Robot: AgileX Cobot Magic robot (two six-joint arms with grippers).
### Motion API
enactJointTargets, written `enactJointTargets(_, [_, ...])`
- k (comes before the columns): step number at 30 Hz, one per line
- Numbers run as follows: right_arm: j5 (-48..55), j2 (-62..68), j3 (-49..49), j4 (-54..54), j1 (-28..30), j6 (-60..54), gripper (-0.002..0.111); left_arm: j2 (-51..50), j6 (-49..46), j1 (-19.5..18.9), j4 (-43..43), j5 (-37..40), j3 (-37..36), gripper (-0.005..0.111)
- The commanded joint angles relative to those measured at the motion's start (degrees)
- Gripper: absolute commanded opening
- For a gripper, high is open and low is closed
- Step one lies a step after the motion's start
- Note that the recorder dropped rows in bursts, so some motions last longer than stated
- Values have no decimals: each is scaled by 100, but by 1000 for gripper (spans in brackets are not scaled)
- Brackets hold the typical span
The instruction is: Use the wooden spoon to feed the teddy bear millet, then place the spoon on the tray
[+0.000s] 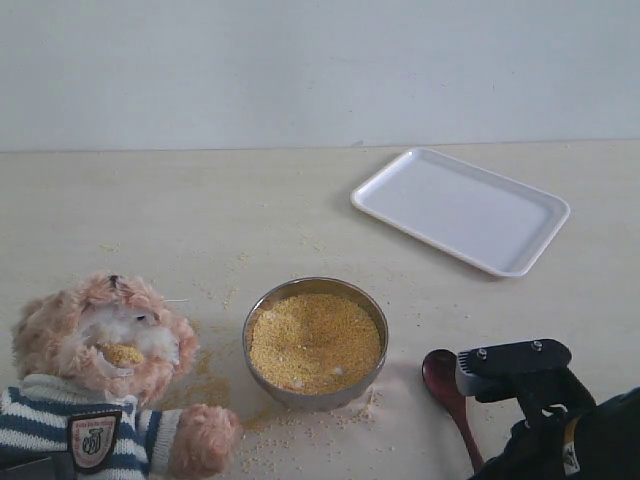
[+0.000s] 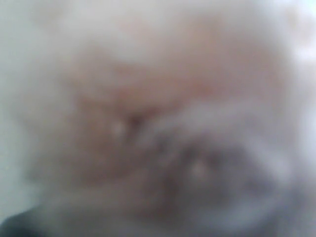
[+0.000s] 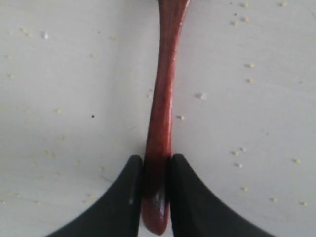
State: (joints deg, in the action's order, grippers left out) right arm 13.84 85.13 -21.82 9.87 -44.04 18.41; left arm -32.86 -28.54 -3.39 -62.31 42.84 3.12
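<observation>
While low over table point(image 3: 74, 98), clamped on handle end of wooden spoon point(image 3: 161, 113) with right gripper point(image 3: 157, 160); cannot tell left gripper's state.

The right arm point(image 1: 600, 435) comes in at the lower right corner of the exterior view. It is black and bends low over the tabletop point(image 1: 250, 210). A black block point(image 1: 512, 365) at its wrist sticks out in front, close above the tabletop. The right claw point(image 3: 157, 165) is squeezed tight. Its two black fingers point(image 3: 118, 202) press on both sides of the thin handle of the wooden spoon point(image 3: 163, 98), near the handle's end. The left claw cannot be seen. Its wrist view is only a soft blur.
</observation>
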Motion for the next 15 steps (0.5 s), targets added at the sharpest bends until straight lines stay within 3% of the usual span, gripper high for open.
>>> enactJointTargets(1, [-38,-118,54,16,13,-32,13,47,-19,-7,-132,23,-6,5])
enactJointTargets(7, [238,-705,-16,-180,70,-55,13,47,-19,-7,-132,23,-6,5])
enactJointTargets(15, [2253,-1079,-841,-1888,136,246,13,47,-19,-7,-132,13,-6,5])
